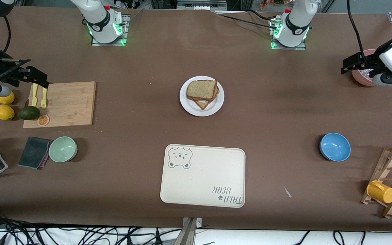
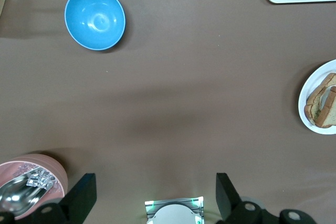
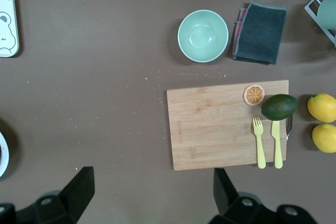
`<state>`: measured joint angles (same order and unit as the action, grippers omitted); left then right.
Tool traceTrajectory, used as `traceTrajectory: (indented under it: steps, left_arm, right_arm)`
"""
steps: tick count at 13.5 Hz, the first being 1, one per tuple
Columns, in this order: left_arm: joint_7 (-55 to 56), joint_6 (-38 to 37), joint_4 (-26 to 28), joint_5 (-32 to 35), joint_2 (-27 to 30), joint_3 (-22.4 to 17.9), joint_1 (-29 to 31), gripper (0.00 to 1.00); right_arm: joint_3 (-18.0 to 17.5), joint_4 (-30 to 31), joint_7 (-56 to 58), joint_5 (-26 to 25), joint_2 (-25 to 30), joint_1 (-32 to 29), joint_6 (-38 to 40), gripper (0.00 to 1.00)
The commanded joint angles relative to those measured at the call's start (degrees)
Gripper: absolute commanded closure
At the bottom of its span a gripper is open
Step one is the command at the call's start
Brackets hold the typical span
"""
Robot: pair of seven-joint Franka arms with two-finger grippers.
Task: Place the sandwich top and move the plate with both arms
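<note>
The white plate (image 1: 191, 107) sits mid-table. On it is a stack of bread, with the plain brown sandwich top (image 1: 201, 89) lying uppermost, slightly askew over the slices below. The plate (image 2: 307, 109) and the bread (image 2: 324, 104) also show at the edge of the left wrist view. Only a sliver of the plate's rim (image 3: 2, 153) shows in the right wrist view. My left gripper (image 1: 347, 66) (image 2: 152, 195) is open and empty, in the air at the left arm's end of the table beside a pink bowl. My right gripper (image 1: 39, 77) (image 3: 152, 187) is open and empty, over the wooden board's end.
The cream bear tray (image 1: 202, 177) lies nearer the camera than the plate. A wooden board (image 1: 66, 102) holds a yellow fork and knife, an avocado and an orange slice. Lemons (image 1: 4, 112), a green bowl (image 1: 63, 149), a dark cloth, a blue bowl (image 1: 335, 146), a pink bowl (image 2: 31, 184) and a mug rack (image 1: 390, 185) ring the table.
</note>
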<state>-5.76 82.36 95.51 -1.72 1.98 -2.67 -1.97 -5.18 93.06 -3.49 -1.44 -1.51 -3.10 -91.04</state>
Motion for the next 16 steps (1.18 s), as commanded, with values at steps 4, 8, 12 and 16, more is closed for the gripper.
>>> traceTrajectory:
  steps: [4, 8, 12, 16]
  left_arm:
    - [0.1, -1.1, -1.2, -1.5, -0.3, 0.3, 0.6, 0.0]
    - [0.1, -1.1, -1.2, -1.5, -0.2, 0.3, 0.5, 0.0]
    - [0.1, -1.1, -1.2, -1.5, -0.3, 0.3, 0.6, 0.0]
    - [0.1, -1.1, -1.2, -1.5, -0.2, 0.3, 0.6, 0.0]
  right_arm:
    - [0.5, 0.6, 1.2, -0.5, -0.4, 0.1, -0.6, 0.0]
    - [0.0, 0.5, 0.2, 0.0, -0.5, 0.4, -0.3, 0.0]
    - [0.0, 0.5, 0.1, 0.0, -0.5, 0.3, -0.3, 0.0]
    - [0.0, 0.5, 0.1, 0.0, -0.5, 0.4, -0.3, 0.0]
